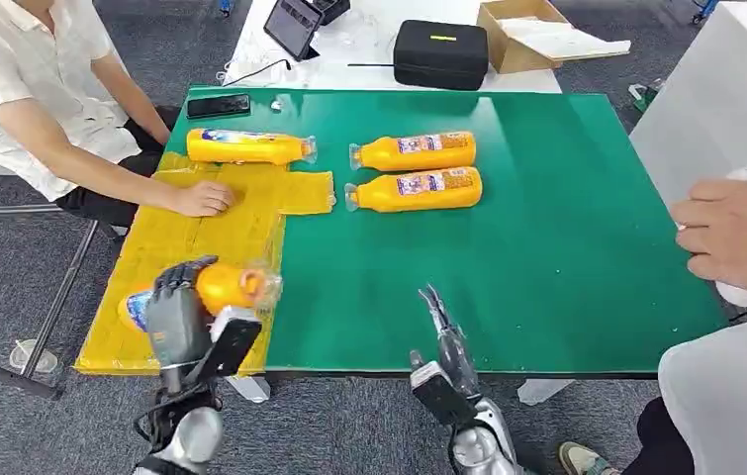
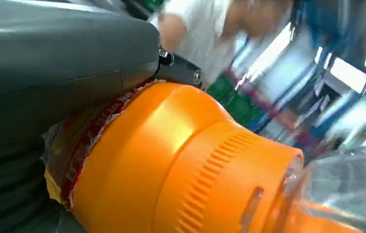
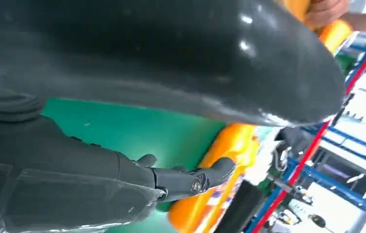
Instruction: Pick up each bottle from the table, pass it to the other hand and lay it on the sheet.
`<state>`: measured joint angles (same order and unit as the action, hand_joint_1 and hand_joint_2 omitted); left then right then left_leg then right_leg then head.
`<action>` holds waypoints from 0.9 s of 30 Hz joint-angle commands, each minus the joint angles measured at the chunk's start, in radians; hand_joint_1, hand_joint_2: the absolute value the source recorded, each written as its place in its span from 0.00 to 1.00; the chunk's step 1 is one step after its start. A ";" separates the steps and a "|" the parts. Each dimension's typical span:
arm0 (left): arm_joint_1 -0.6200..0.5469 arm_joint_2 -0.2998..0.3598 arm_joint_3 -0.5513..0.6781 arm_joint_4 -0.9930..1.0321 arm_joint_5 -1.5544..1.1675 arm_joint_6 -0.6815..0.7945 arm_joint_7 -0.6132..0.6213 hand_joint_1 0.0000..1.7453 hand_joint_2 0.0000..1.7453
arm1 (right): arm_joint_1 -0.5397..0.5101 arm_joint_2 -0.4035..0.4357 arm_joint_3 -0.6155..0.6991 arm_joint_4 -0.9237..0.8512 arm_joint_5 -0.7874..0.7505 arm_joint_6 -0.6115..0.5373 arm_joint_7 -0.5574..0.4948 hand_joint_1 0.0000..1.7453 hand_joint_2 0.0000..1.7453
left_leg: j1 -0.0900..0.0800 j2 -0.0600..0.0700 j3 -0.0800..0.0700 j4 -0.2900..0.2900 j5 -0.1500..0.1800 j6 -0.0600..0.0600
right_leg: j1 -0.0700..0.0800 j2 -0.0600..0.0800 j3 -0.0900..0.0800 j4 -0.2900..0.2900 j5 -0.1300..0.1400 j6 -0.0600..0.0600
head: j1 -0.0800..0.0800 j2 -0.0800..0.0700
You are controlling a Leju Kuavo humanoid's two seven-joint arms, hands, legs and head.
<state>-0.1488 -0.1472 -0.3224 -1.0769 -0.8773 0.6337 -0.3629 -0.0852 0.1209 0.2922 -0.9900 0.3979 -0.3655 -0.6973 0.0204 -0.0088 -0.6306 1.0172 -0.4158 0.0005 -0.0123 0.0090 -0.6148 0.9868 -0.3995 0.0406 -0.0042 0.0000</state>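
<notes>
My left hand (image 1: 179, 309) grips an orange bottle (image 1: 221, 288) over the near end of the yellow sheet (image 1: 191, 237); the left wrist view shows its ribbed orange cap end (image 2: 190, 165) pointing away from my palm. My right hand (image 1: 445, 341) hovers at the table's near edge with fingers stretched out, holding nothing; its dark fingers (image 3: 190, 178) lie straight in the right wrist view. Another bottle (image 1: 250, 146) lies at the sheet's far end. Two bottles (image 1: 414, 151) (image 1: 414, 188) lie side by side on the green table (image 1: 547, 228).
A seated person's hand (image 1: 201, 199) presses on the sheet at the left. Another person's hand (image 1: 735, 236) hovers at the right edge. A phone (image 1: 218, 105) lies at the far left corner; a black case (image 1: 440, 53) and a cardboard box (image 1: 522, 35) stand behind.
</notes>
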 commanded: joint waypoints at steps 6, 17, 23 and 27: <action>-0.214 0.060 -0.038 0.447 -0.042 -0.193 0.047 0.73 1.00 | -0.075 -0.010 0.080 0.108 -0.035 0.012 -0.001 0.00 0.00 | 0.000 0.002 0.006 -0.002 -0.001 0.001 | 0.000 0.000 0.006 -0.001 -0.001 -0.002 | 0.000 0.000; -0.312 0.097 -0.093 0.598 -0.006 -0.511 0.017 0.00 1.00 | -0.122 -0.022 0.130 0.138 -0.076 0.010 -0.001 0.00 0.00 | -0.001 0.006 0.007 -0.002 0.000 0.000 | 0.000 0.003 0.004 -0.001 0.003 -0.005 | 0.000 0.000; -0.348 0.139 -0.109 0.662 0.032 -0.685 -0.023 0.00 1.00 | -0.142 -0.022 0.152 0.155 -0.101 0.005 -0.001 0.00 0.00 | -0.001 0.006 0.007 -0.002 0.000 0.000 | 0.000 0.004 0.004 0.000 0.003 -0.005 | 0.000 0.000; -0.349 0.158 -0.101 0.679 0.065 -0.738 -0.061 0.00 1.00 | -0.150 -0.022 0.164 0.165 -0.113 0.002 -0.001 0.00 0.00 | -0.001 0.005 0.009 -0.003 0.001 -0.001 | 0.000 0.003 0.008 -0.001 0.003 -0.005 | 0.000 0.000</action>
<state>-0.4968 -0.0519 -0.3929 -0.5421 -0.8477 -0.0239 -0.3959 -0.1810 0.1137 0.4082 -0.9091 0.3010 -0.3590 -0.6977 0.0205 -0.0104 -0.6248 1.0165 -0.4145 -0.0010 -0.0119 0.0076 -0.6079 0.9877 -0.3985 0.0373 -0.0046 0.0000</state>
